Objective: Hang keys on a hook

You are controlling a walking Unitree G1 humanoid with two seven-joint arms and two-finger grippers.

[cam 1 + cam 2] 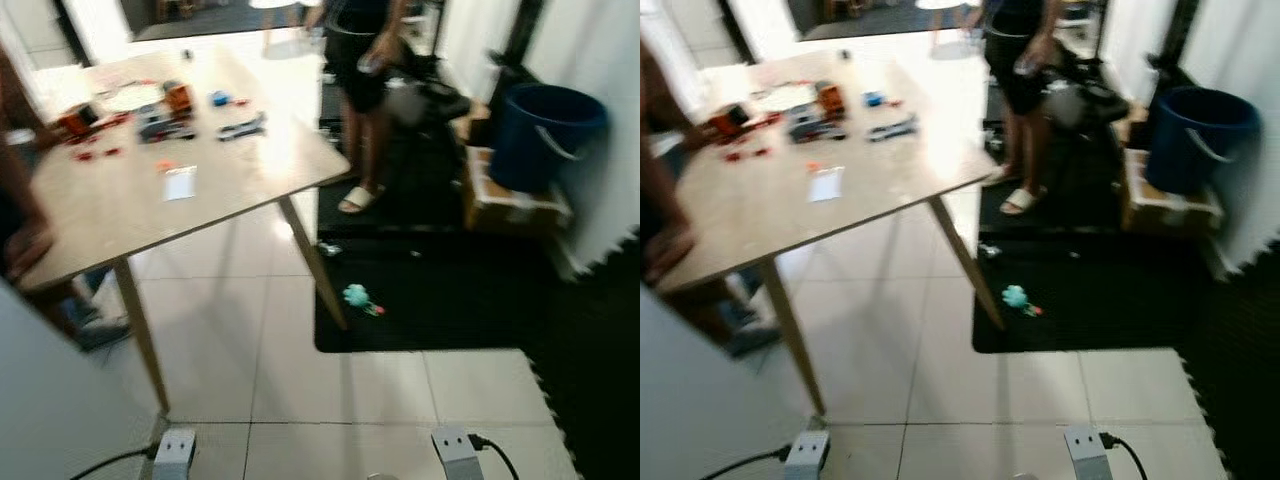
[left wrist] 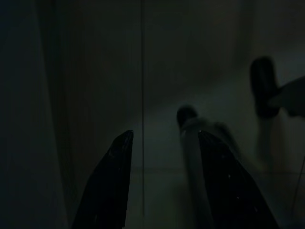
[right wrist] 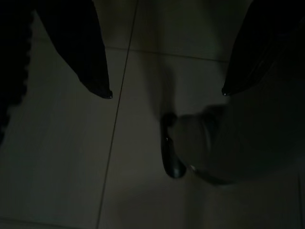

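Both arms are moving over the floor tiles, the left tool (image 2: 164,186) and right tool (image 3: 167,93) spread and empty, since no keys or hook can be made out; beyond stands the desk (image 1: 215,205), small clutter near its far edge.

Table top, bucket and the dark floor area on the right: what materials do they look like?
Table: pale wood or wood-look laminate, matte, faint grain, with slim angled legs. Bucket: dark blue, probably plastic, smooth with a light bail handle. Dark floor mat: black, matte, likely foam or rubber; the blur leaves its texture open. It lies over glossy pale floor tiles.
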